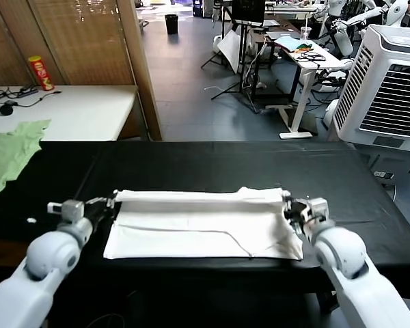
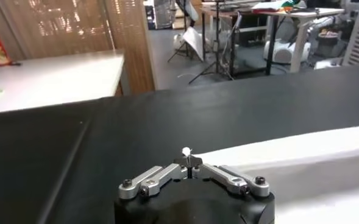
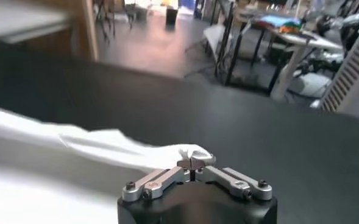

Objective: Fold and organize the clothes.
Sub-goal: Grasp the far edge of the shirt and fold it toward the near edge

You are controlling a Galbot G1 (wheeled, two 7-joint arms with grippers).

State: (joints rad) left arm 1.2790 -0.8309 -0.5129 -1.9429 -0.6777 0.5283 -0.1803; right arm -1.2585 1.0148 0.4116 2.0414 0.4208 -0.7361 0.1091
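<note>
Both grippers pinch the white T-shirt (image 1: 203, 222) at its far corners: left gripper (image 1: 111, 203), right gripper (image 1: 288, 207); its long axis runs straight between my arms.

A robotics lab or workshop: beyond the black-covered table (image 1: 225, 160) lie a grey concrete floor (image 1: 191, 75), tripod stands (image 1: 242, 61), white desks (image 1: 307, 58) strewn with cables, other white robots (image 1: 355, 17) and a large portable air cooler (image 1: 389, 89).
</note>
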